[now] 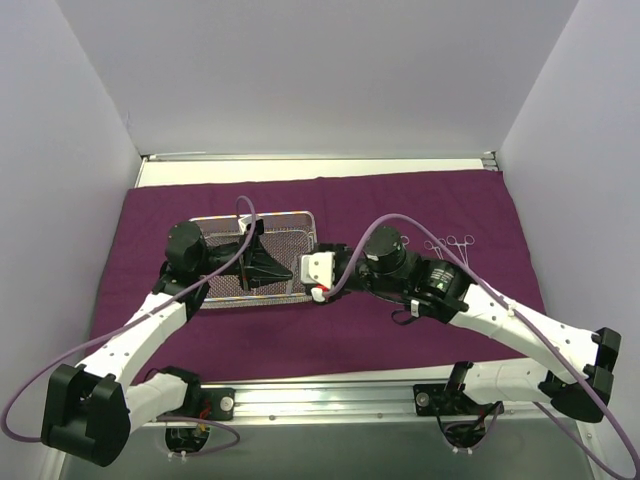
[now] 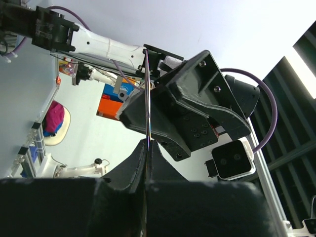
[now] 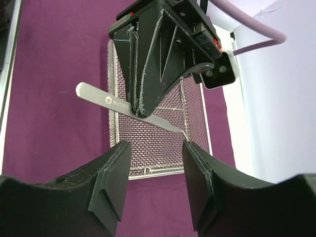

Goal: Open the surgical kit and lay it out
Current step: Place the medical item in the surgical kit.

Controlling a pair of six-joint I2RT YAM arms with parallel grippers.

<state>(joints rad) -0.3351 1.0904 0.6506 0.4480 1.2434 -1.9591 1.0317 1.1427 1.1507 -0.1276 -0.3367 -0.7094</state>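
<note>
Steel forceps: flat, slim, prob. engraved handle.

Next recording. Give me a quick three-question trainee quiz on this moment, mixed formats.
1. True or false: the left gripper is shut on the steel forceps.
2. Multiple choice: the wire-mesh tray is A) lying on the purple cloth; B) on bare tabletop; C) lifted into the air.
3. Short answer: which gripper has its jaws apart with nothing between them?

Key:
1. True.
2. A.
3. The right gripper.
</note>
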